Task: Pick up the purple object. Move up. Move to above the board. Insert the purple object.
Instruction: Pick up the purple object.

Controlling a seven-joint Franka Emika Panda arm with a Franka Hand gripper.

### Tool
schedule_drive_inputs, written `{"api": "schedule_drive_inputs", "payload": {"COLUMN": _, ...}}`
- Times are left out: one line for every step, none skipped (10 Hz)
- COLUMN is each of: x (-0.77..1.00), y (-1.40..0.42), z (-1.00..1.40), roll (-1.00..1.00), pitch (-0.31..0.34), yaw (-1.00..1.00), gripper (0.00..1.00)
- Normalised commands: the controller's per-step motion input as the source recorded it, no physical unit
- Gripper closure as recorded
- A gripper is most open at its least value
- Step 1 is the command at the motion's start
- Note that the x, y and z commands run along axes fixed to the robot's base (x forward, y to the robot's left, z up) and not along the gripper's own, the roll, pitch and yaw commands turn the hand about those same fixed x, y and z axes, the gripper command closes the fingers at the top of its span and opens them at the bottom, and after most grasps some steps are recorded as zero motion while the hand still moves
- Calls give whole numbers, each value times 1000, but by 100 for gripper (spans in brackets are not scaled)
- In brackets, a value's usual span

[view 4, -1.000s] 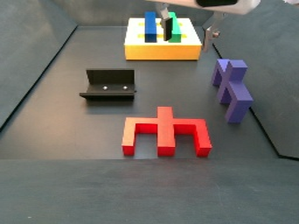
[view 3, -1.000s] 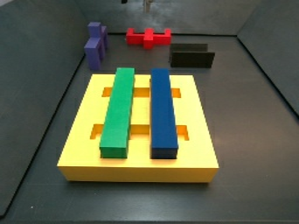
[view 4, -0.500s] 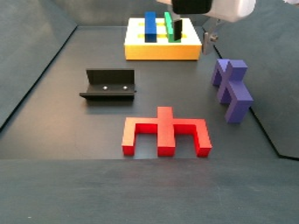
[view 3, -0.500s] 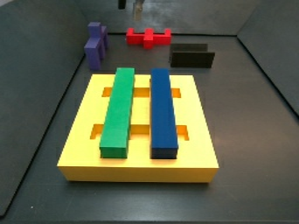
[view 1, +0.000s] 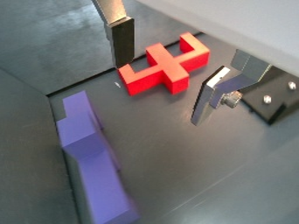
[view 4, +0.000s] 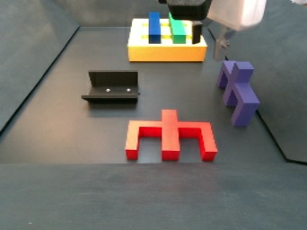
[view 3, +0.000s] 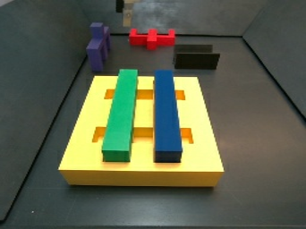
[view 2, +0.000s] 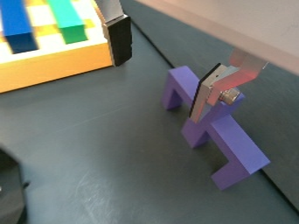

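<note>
Gripper (view 2: 163,63) spread wide and empty, hovering near the purple blocky bridge-shaped piece (view 2: 216,131). Risk of descending off-centre: a finger landing on the crossbar, tipping it.

Between its open jaws the gripper (view 1: 166,72) shows brushed silver metal fingers (view 1: 219,93); beside one, the purple object (view 2: 216,131) looks like smooth, matt plastic.

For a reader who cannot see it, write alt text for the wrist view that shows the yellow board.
The open gripper hangs empty over the dark floor, one finger in front of the purple object, which stands upright. The yellow board, carrying blue and green bars, sits beyond.
</note>
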Motion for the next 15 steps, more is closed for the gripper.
{"api": "schedule_drive_inputs", "payload": {"x": -494, "y": 9, "z": -194, "roll": -50, "pitch": -46, "yaw": -700, "gripper": 0}}
{"api": "schedule_drive_inputs", "payload": {"x": -523, "y": 69, "z": -206, "roll": -57, "pitch": -66, "yaw": -714, "gripper": 0}}
{"api": "schedule_drive_inputs", "payload": {"x": -506, "y": 109, "z": -249, "roll": -94, "pitch": -43, "yaw": -666, "gripper": 0}}
{"api": "schedule_drive_inputs", "payload": {"x": -520, "y": 131, "z": -251, "roll": -96, "pitch": -30, "yaw": -643, "gripper": 0}}
{"api": "schedule_drive_inputs", "payload": {"x": -557, "y": 137, "z": -223, "roll": -103, "pitch": -40, "yaw": -617, "gripper": 0}}
{"api": "schedule_drive_inputs", "payload": {"x": -486, "y": 234, "z": -163, "roll": -161, "pitch": -39, "yaw": -491, "gripper": 0}}
{"api": "schedule_drive_inputs", "payload": {"x": -137, "y": 157, "z": -94, "roll": -186, "pitch": -20, "yaw": -57, "gripper": 0}}
{"api": "schedule_drive_inputs", "payload": {"x": 0, "y": 23, "z": -97, "roll": -93, "pitch": -1, "yaw": 0, "gripper": 0}}
{"api": "schedule_drive_inputs", "payload": {"x": 0, "y": 0, "z": -209, "roll": -16, "pitch": 0, "yaw": 97, "gripper": 0}}
{"api": "schedule_drive_inputs", "payload": {"x": 0, "y": 0, "z": -240, "roll": -4, "pitch": 0, "yaw": 103, "gripper": 0}}
{"api": "schedule_drive_inputs", "payload": {"x": -103, "y": 0, "z": -203, "roll": 0, "pitch": -13, "yaw": 34, "gripper": 0}}
{"api": "schedule_drive_inputs", "payload": {"x": -123, "y": 29, "z": -191, "roll": -10, "pitch": -3, "yaw": 29, "gripper": 0}}
{"api": "schedule_drive_inputs", "payload": {"x": -177, "y": 49, "z": -151, "roll": -56, "pitch": -34, "yaw": 43, "gripper": 0}}
{"api": "schedule_drive_inputs", "payload": {"x": -46, "y": 0, "z": -131, "roll": 0, "pitch": 0, "yaw": 0, "gripper": 0}}
{"api": "schedule_drive_inputs", "payload": {"x": 0, "y": 0, "z": 0, "roll": 0, "pitch": 0, "yaw": 0, "gripper": 0}}
